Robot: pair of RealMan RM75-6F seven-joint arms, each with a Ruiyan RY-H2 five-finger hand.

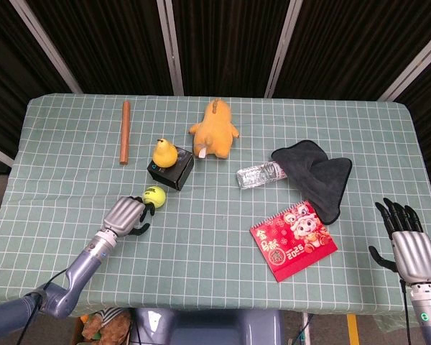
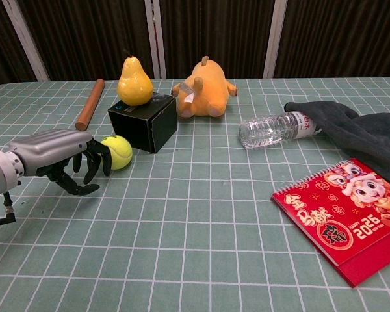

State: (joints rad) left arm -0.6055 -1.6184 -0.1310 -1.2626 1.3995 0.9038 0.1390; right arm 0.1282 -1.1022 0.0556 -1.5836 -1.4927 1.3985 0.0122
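Fingers of left hand are curled, w/ tips touching tennis ball just ahead, toward far edge; nothing gripped. Right hand is spread open, well apart.

This looks like a robot test room, not a home. The worktop wears a green checked cloth and stands alone before dark ribbed walls with metal strips. Mixed things lie spread out on it: a plush toy, a calendar, a water bottle.
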